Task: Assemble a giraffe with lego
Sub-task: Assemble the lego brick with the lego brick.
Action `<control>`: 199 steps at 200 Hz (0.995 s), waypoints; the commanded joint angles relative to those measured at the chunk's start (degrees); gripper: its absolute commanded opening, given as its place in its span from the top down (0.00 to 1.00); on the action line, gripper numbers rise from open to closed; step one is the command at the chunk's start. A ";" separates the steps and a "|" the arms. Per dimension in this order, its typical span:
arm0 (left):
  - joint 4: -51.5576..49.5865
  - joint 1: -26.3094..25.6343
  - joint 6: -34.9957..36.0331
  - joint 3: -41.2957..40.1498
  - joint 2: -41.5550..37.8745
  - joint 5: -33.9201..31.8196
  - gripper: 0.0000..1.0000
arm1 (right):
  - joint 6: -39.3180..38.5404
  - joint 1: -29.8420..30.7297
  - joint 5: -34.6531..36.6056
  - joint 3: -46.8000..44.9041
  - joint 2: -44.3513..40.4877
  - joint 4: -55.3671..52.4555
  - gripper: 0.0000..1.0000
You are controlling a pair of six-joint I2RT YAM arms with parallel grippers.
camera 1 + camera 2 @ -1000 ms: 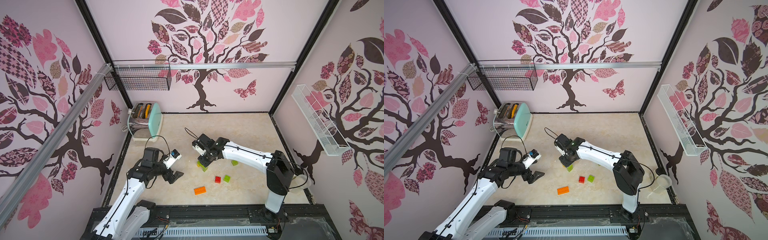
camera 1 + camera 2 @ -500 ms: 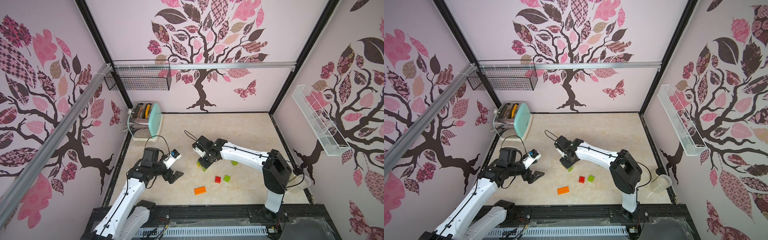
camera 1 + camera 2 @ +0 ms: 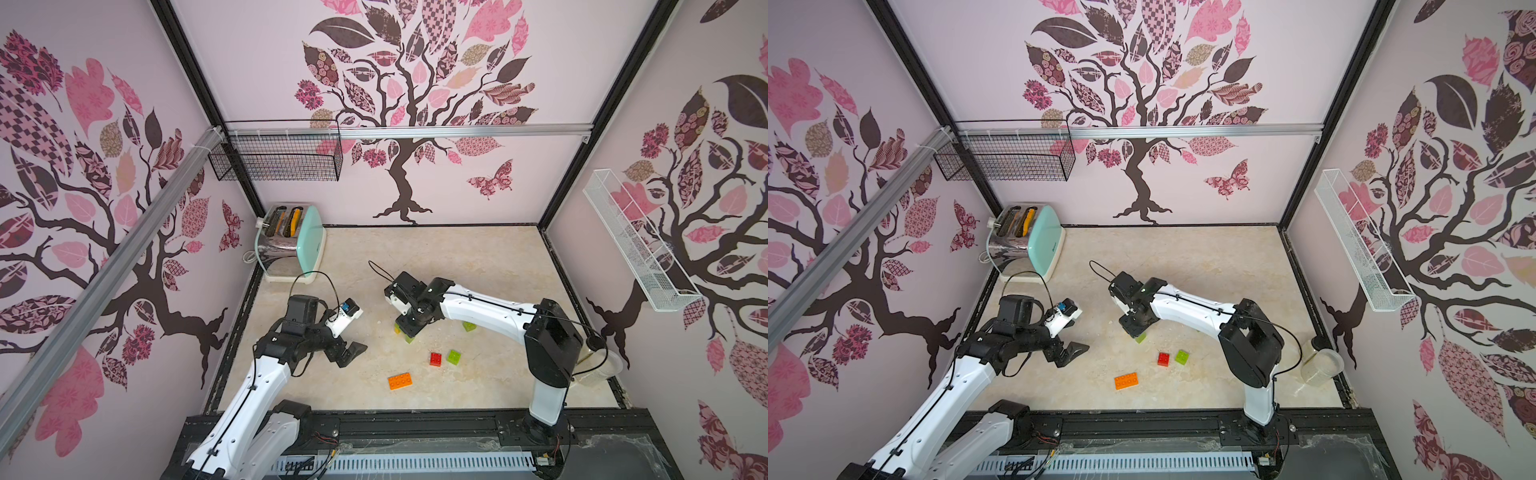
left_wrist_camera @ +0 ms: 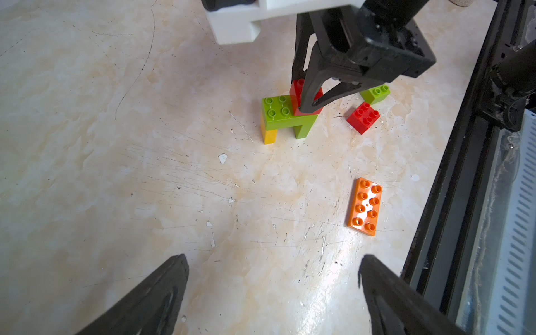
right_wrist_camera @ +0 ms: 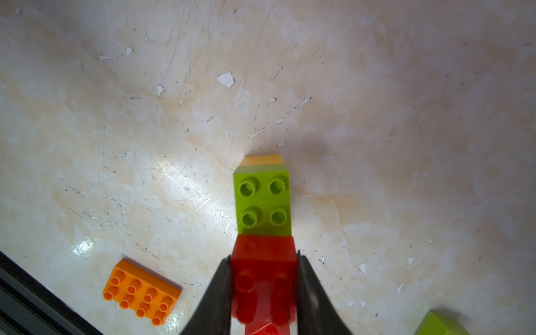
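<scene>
Only right arm shifting since earlier frame. Right hand (image 5: 263, 262) pinching red neck brick (image 5: 262, 248) onto giraffe (image 4: 278, 116) body beneath; left hand (image 4: 271, 258) gaping wide. Spare red brick (image 4: 363, 117), lime green brick (image 4: 375, 93), orange brick (image 4: 365, 206) lying beside right hand, unattached.

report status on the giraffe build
Right gripper shut on red brick, seated on giraffe body. Left gripper open, empty. Orange brick, spare red brick, spare green brick loose, not blocking.

A red brick (image 3: 1164, 359) and a lime green brick (image 3: 1182, 356) are seen just beside each other on the tabletop (image 3: 1183, 270), with an orange brick (image 3: 1126, 380) nearer the front rail. The right gripper (image 3: 1133, 331) is positioned over the giraffe (image 3: 1140, 339), of which the lime green body, yellow leg and red brick are shown. The left gripper (image 3: 1072, 353) is held well apart, jaws spread.
</scene>
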 commanded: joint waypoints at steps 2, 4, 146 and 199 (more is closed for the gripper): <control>0.79 0.23 0.15 -0.34 -0.32 0.97 0.02 | 0.53 -0.29 0.97 -1.47 3.65 0.01 1.00; 0.83 0.16 0.10 -0.34 -0.36 0.97 0.02 | 0.43 -0.36 0.97 -1.52 3.73 0.08 1.00; 0.93 0.22 -0.05 -0.65 -0.52 1.26 0.02 | 14.13 -2.28 -1.86 -8.82 -14.51 -4.60 0.45; 0.85 0.18 -0.16 -0.38 -0.23 1.59 0.02 | 34.32 1.31 -0.17 -29.01 -20.07 7.95 0.31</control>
